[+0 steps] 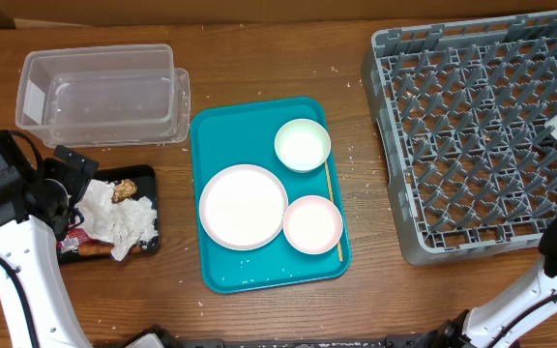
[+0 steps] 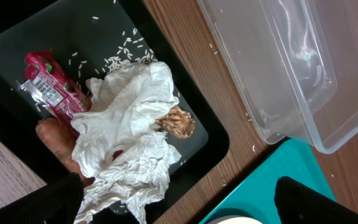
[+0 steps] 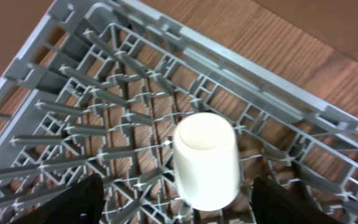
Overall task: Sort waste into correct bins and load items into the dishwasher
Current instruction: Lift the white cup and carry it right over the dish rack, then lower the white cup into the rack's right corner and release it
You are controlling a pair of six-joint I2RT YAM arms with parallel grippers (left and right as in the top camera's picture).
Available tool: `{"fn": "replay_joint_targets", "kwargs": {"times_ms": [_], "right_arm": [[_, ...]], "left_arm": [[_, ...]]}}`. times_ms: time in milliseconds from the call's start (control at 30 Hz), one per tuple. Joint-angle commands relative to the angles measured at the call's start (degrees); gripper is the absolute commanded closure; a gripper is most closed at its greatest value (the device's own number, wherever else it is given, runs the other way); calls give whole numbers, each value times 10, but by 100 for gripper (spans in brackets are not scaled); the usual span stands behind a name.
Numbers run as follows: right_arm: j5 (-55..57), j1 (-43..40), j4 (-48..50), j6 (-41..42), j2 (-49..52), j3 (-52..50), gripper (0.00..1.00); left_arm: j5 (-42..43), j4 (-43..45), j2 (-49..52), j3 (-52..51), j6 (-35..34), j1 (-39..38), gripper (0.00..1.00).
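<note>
Lab tabletop setup, wooden table (image 1: 259,58), dish rack (image 1: 472,145)

overhead: high above the desk (image 1: 259,58), looks straight down, far off, sees it all | left wrist: very near, looks down on the black tray (image 2: 61,31), plus corners of the clear tub (image 2: 278,62) and teal tray (image 2: 260,186) | right wrist: very near, looks down into the grey rack (image 3: 104,93) at the white cup (image 3: 205,162) | shared: overhead shows all of these too

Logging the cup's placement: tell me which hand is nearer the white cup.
Right. The right hand straddles the cup in the grey rack; the left hand hangs over the black tray, far away.
</note>
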Motion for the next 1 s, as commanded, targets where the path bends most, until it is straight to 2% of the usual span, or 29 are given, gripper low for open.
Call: {"fn": "replay_joint_targets", "kwargs": {"times_ms": [0, 67, 100, 133, 200, 600, 967], "right_arm": [[0, 5, 4, -2, -6, 14, 25], [7, 1, 14, -2, -6, 14, 42], [7, -3, 21, -2, -6, 14, 60], [7, -5, 27, -2, -5, 14, 70], [7, -10, 42, -2, -3, 14, 79], [7, -12, 109, -2, 50, 14, 94], [12, -12, 82, -18, 90, 14, 96]], "left_arm": [[2, 0, 0, 10, -7, 1, 0], [2, 0, 0, 10, -7, 1, 0], [2, 0, 0, 10, -7, 1, 0], [2, 0, 0, 10, -7, 1, 0], [2, 0, 0, 10, -7, 1, 0], [2, 0, 0, 10, -7, 1, 0], [2, 0, 0, 10, -7, 1, 0]]}}
